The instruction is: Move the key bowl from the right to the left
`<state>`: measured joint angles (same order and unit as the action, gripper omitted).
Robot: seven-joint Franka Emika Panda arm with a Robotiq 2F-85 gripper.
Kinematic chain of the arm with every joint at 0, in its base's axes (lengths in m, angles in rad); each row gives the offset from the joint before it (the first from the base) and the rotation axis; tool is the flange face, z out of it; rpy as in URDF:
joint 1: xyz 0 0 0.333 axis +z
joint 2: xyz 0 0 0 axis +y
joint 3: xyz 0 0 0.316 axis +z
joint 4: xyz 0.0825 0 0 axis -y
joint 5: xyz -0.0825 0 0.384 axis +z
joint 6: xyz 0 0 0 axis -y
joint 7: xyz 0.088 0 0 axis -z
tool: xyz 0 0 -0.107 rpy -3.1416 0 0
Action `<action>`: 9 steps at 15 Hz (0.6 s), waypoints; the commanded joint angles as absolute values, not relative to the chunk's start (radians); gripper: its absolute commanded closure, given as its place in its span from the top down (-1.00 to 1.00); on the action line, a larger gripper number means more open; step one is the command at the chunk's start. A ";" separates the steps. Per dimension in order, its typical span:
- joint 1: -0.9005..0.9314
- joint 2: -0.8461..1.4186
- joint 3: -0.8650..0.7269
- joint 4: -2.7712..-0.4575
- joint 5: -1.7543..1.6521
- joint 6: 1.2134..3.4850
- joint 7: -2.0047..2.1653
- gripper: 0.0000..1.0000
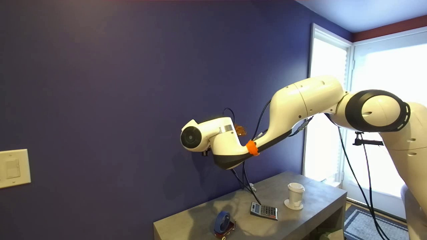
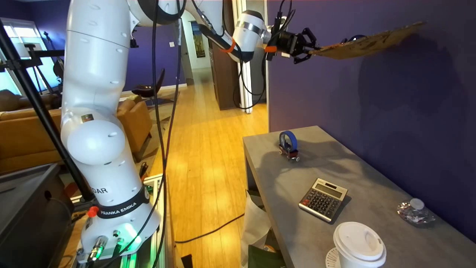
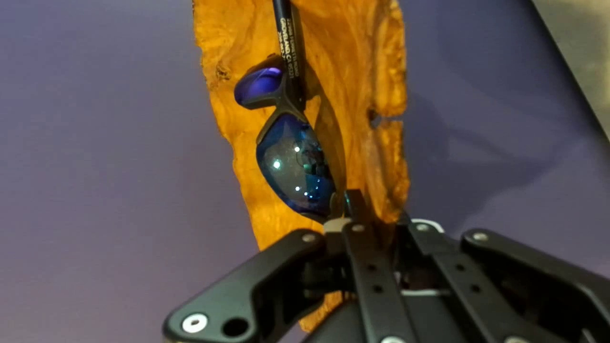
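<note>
A shallow orange-brown wooden tray with rough edges shows in the wrist view (image 3: pixel 362 105) and in both exterior views (image 2: pixel 357 46) (image 1: pixel 240 130). It is the only bowl-like thing in view; no small dark reddish bowl shows. Blue-lensed sunglasses (image 3: pixel 295 162) and a dark pen (image 3: pixel 288 43) lie on it. My gripper (image 2: pixel 312 49) is shut on the tray's near edge and holds it high above the table, nearly level. In the wrist view the tray's edge runs between the fingertips (image 3: pixel 376 224). In an exterior view the arm hides the gripper and most of the tray.
On the grey table (image 2: pixel 267 175) are a blue tape ring (image 2: pixel 293 139) on a red toy cart (image 2: pixel 288 152), a calculator (image 2: pixel 323 199), a white cup (image 2: pixel 359 245) and a clear bottle (image 2: pixel 414 212). The purple wall (image 2: pixel 334 93) is close behind the tray.
</note>
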<state>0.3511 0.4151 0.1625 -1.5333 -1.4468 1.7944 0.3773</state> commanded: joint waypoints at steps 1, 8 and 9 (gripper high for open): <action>0.368 0.466 0.201 -1.430 -1.427 1.798 0.287 -0.94; 0.438 0.575 0.212 -1.249 -1.301 1.665 0.208 -0.94; 0.454 0.594 0.206 -1.219 -1.290 1.622 0.201 -0.94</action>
<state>0.4087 0.5259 0.2178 -1.3489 -1.3273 1.7372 0.2660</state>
